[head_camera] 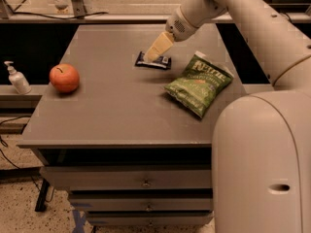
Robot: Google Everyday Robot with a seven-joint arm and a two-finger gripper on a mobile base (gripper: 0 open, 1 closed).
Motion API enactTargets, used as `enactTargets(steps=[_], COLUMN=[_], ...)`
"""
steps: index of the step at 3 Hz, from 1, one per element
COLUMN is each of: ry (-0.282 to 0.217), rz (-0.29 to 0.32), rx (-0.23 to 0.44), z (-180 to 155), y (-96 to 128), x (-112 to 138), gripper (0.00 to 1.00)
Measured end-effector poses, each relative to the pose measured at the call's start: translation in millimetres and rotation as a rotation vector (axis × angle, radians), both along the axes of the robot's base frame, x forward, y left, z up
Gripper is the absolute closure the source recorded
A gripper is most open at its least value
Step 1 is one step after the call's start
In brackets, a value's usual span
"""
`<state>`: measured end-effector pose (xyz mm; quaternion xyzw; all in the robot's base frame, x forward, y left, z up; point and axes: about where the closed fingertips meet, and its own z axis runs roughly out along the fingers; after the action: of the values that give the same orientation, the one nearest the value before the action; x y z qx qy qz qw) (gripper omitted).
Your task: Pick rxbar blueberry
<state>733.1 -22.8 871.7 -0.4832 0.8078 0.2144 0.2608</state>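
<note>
The rxbar blueberry (156, 62) is a small flat dark bar lying on the grey table (121, 110), toward the back middle. My gripper (151, 56) reaches down from the upper right, and its pale yellowish fingers (158, 46) cover the bar's left part. The fingertips are still a little above the bar. The arm's white body fills the right side of the view.
A green chip bag (198, 84) lies just right of the bar. A red apple (64, 77) sits at the table's left. A white pump bottle (15, 77) stands on a ledge off the left edge. Drawers are below the tabletop.
</note>
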Motion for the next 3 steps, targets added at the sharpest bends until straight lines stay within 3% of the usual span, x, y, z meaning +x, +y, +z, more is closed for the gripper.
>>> enactTargets(steps=[3], ry=[0.016], rz=[0.049], rx=[-0.030], z=[-36.5], y=[11.8], x=[10.3], gripper=[0.00])
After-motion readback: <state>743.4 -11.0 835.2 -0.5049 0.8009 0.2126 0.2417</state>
